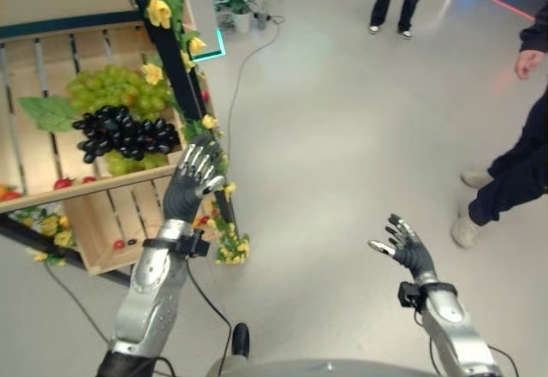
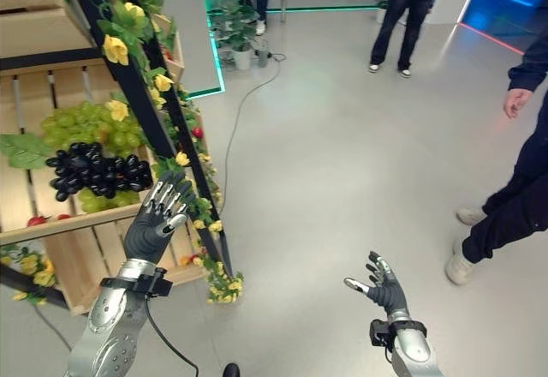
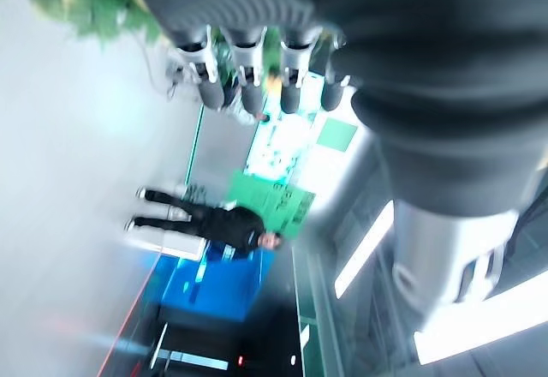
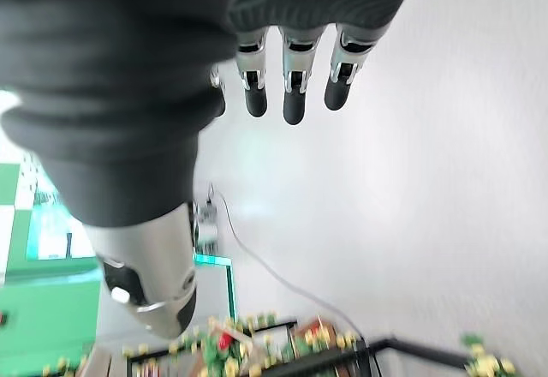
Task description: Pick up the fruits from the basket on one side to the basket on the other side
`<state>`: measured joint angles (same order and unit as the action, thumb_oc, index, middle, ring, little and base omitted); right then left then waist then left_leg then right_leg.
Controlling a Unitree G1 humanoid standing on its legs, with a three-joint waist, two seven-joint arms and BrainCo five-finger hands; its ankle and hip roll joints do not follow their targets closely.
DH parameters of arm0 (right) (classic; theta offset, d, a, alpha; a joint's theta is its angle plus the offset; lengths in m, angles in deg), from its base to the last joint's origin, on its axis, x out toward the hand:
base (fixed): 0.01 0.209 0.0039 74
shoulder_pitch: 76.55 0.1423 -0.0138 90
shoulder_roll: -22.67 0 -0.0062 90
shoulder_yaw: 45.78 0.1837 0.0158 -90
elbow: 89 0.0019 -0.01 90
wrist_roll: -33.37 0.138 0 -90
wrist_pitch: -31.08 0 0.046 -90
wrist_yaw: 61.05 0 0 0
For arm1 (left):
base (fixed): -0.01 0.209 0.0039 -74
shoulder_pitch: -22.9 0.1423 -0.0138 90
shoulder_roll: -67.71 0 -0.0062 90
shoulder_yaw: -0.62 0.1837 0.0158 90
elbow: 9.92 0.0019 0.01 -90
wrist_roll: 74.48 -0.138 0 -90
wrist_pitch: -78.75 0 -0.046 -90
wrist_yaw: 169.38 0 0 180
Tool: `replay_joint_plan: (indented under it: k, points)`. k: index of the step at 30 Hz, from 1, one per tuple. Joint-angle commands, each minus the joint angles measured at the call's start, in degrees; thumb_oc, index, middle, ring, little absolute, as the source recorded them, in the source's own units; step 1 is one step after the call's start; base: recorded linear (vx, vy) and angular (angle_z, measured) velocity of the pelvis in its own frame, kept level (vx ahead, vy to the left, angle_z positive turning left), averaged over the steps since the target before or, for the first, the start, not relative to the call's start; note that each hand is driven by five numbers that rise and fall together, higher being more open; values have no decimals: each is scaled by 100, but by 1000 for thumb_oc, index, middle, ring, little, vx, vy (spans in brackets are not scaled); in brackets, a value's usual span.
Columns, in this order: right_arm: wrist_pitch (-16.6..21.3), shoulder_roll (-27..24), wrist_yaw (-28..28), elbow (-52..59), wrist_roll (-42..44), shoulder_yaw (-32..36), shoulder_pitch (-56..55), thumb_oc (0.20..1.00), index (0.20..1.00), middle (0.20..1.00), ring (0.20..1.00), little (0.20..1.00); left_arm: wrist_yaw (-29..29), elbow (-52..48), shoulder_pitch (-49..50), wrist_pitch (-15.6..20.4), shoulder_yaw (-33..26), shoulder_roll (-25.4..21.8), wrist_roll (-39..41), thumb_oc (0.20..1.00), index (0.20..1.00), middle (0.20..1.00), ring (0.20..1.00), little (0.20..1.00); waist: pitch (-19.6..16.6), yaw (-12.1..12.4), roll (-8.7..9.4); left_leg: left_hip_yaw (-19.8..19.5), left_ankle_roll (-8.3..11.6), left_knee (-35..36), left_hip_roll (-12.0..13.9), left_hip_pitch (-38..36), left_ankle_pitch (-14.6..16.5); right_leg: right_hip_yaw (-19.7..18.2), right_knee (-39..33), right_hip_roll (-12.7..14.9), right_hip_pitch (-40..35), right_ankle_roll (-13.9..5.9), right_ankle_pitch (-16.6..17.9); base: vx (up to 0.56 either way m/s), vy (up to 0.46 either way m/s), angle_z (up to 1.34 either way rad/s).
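Fingers of our left hand [image 1: 190, 180] are spread straight and hold nothing, raised just before the front edge of the wooden crate [image 1: 51, 150] where the green grapes [image 1: 116, 90] and black grapes [image 1: 124, 133] lie. A black post with yellow flowers [image 1: 171, 51] stands beside this hand. Further right, our right hand [image 1: 407, 248] is also relaxed and empty above the floor [image 1: 342, 137]. We judge that we are turning away from the crate; next we must turn further right with both hands empty.
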<state>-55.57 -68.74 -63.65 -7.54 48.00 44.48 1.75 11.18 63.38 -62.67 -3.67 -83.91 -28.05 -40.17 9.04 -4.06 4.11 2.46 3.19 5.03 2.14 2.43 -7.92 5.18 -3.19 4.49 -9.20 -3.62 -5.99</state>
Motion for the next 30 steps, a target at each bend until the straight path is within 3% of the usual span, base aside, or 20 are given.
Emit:
replay_joint_plan:
  k: [1,3,4,5,6,7,10,11,15,17,18,20,21,24,27,29,30]
  points:
    - [404,141,-106,532,44,346,-64,1000,1000,1000,1000,1000,109,-76,-237,147,-102,-130,-428,1000,1000,1000,1000,1000,-183,-114,109,134,-208,-18,100,-273,903,-171,-115,454,714,-623,621,-73,91,-55]
    - [425,187,-136,563,45,371,-49,1000,1000,1000,1000,1000,97,-74,-268,175,-109,-177,-437,1000,1000,1000,1000,1000,-139,-135,152,257,-212,-24,143,-190,885,-224,-101,457,892,-673,730,-173,19,-53]
    - [471,234,-188,532,78,326,93,1000,1000,1000,1000,1000,35,-21,-340,209,-180,-286,-484,1000,1000,1000,1000,1000,-43,-21,153,566,-189,-59,339,-58,833,310,106,551,1129,-752,836,-231,-37,-90]
    - [472,235,-188,530,78,327,96,1000,1000,1000,1000,1000,35,-19,-344,210,-180,-287,-484,1000,1000,1000,1000,1000,-51,-15,154,573,-189,-59,340,-48,830,303,110,551,1145,-751,838,-270,-35,-123]
    - [494,242,-249,485,49,235,215,1000,1000,1000,1000,1000,-34,0,-378,224,-175,-327,-484,1000,1000,1000,1000,1000,-32,124,112,863,-136,-70,502,-16,793,989,257,708,1127,-744,836,-147,37,-185]
    - [508,248,-274,461,68,214,262,1000,1000,1000,1000,1000,-35,63,-440,196,-159,-324,-507,1000,1000,1000,1000,1000,-57,146,93,955,-114,-71,563,25,753,1218,330,769,1106,-707,805,-157,57,-156]
    - [481,257,-303,586,98,238,230,1000,1000,1000,1000,1000,-147,282,-628,146,-23,-219,-523,1000,1000,1000,1000,1000,-105,115,156,1224,-106,-104,635,-18,718,1154,472,928,955,-704,838,-79,9,-59]
    - [481,263,-323,630,100,242,230,1000,1000,1000,1000,1000,-192,320,-639,135,-23,-192,-536,1000,1000,1000,1000,1000,-123,140,144,1381,-86,-146,704,-35,732,1349,525,1078,880,-739,883,-147,-50,-43]
    - [447,256,-405,657,44,196,403,1000,1000,1000,1000,1000,-203,351,-479,65,-180,-178,-587,1000,1000,1000,1000,1000,-286,428,122,2033,6,-270,896,-171,811,2673,737,1741,578,-911,1224,-112,-16,-116]
    - [465,189,-460,684,36,124,582,1000,1000,1000,1000,1000,-262,358,-489,76,-252,-178,-551,1000,1000,1000,1000,1000,-308,499,134,2374,-40,-440,943,-219,852,3155,1215,1884,606,-917,1106,-127,-57,-154]
    - [449,175,-478,674,63,83,682,1000,1000,1000,1000,1000,-259,360,-489,71,-276,-174,-546,1000,1000,1000,1000,1000,-345,524,135,2480,-27,-455,979,-231,841,3287,1027,1858,546,-883,1014,-102,-178,-143]
    - [447,146,-497,702,28,79,646,1000,1000,1000,1000,1000,-281,504,-498,101,-267,-68,-510,1000,1000,1000,1000,1000,-293,443,76,2599,89,-589,1144,-319,774,3123,754,1638,563,-744,923,-87,-298,-97]
    - [454,78,-496,864,-44,165,572,1000,1000,1000,1000,1000,-295,563,-526,125,-247,19,-475,1000,1000,1000,1000,1000,-294,295,-69,2649,188,-687,1313,-323,673,2961,656,1435,561,-674,759,-66,-241,-60]
    - [476,27,-507,986,-31,281,465,1000,1000,1000,1000,1000,-277,605,-567,135,-181,99,-389,1000,1000,1000,1000,1000,-266,99,-217,2748,270,-673,1437,-344,524,2801,587,1235,561,-561,572,-56,-181,-55]
    - [518,-136,-536,1092,-114,393,404,1000,1000,1000,1000,1000,-266,722,-677,170,-52,238,-344,1000,1000,1000,1000,1000,-145,-127,-479,2776,417,-550,1544,-344,212,2512,588,920,689,-397,321,-97,-156,-28]
    - [555,-207,-545,1138,-130,451,413,1000,1000,1000,1000,1000,-280,731,-730,209,-39,304,-286,1000,1000,1000,1000,1000,-45,-195,-552,2495,461,-608,1466,-212,259,2287,668,738,851,-299,128,-91,-188,-53]
    - [606,-249,-536,1120,-108,422,478,1000,1000,1000,1000,1000,-311,734,-753,238,-69,327,-283,1000,1000,1000,1000,1000,22,-159,-545,1975,431,-919,1296,-92,525,2176,688,628,911,-204,12,-110,-273,-88]
